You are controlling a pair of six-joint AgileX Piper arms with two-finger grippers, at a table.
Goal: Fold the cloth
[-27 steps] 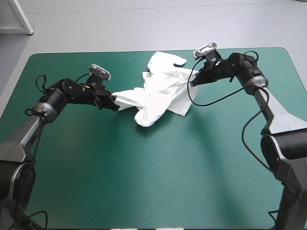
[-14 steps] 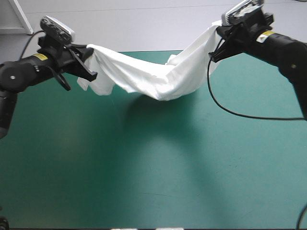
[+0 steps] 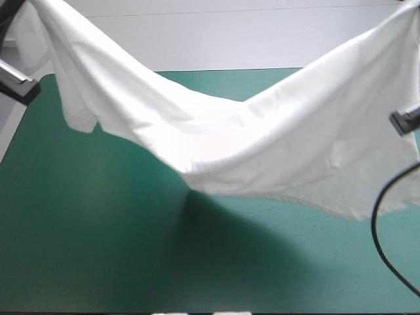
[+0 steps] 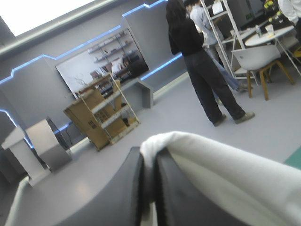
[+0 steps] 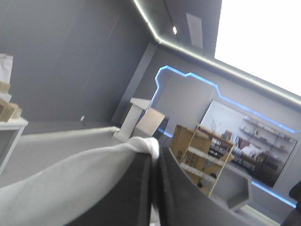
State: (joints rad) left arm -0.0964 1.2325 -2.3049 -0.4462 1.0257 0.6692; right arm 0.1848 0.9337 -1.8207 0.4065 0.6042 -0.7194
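The white T-shirt (image 3: 262,144) hangs stretched high over the teal-green table (image 3: 98,249), sagging in the middle, with one short sleeve (image 3: 79,111) drooping near the left. Both grippers are raised high and only partly in sight at the high view's left and right edges. In the left wrist view my left gripper (image 4: 149,155) is shut on the T-shirt (image 4: 225,174), whose cloth folds over the fingertips and falls to one side. In the right wrist view my right gripper (image 5: 154,153) is shut on the T-shirt (image 5: 70,183) in the same way.
The table's rounded far left corner (image 3: 46,80) shows under the cloth. A shadow of the shirt lies on the cover (image 3: 236,243) below its lowest hem.
Both arms have risen and spread apart, lifting the T-shirt off the table from a crumpled heap to a wide hanging sheet close to the camera.
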